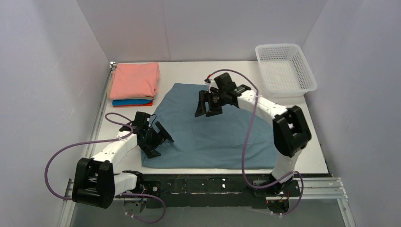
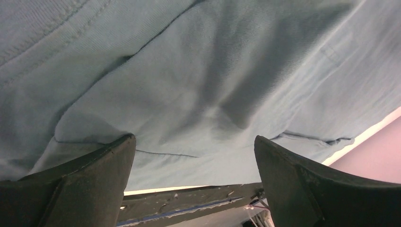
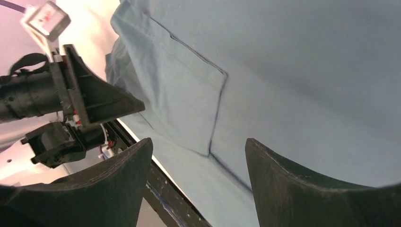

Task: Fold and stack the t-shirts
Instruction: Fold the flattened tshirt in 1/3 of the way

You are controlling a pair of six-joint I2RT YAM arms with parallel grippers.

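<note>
1. Left gripper (image 1: 158, 141) is hanging wide open with nothing in it, right over the near-left corner of the big blue-grey shirt (image 1: 213, 137). From the wrist view I can't tell if the fingers are actually touching the cloth.
2. That shirt is lying spread out mostly flat in the middle of the bench (image 1: 189, 71), with its near hem running along the front edge. The right wrist view is showing one flap lying doubled over on the left side, so I'm guessing it's partway through its folds.
3. Right gripper (image 1: 206, 111) is hovering further in over the upper middle of the same shirt, jaws also spread wide and carrying nothing.
4. Back-left, the salmon-pink shirt (image 1: 135, 80) is sitting folded on top of the bright blue one (image 1: 127, 101) and the orange one (image 1: 144, 103), a neat pile just off the big shirt's far-left corner.
5. Far right, the white mesh basket (image 1: 286, 92) is sitting close to the big shirt.
6. My read: folding the last shirt is the step in hand. Next move is probably calling for both grippers to drop, pinch an edge each and carry it across evenly so the cloth isn't bunching up.
</note>
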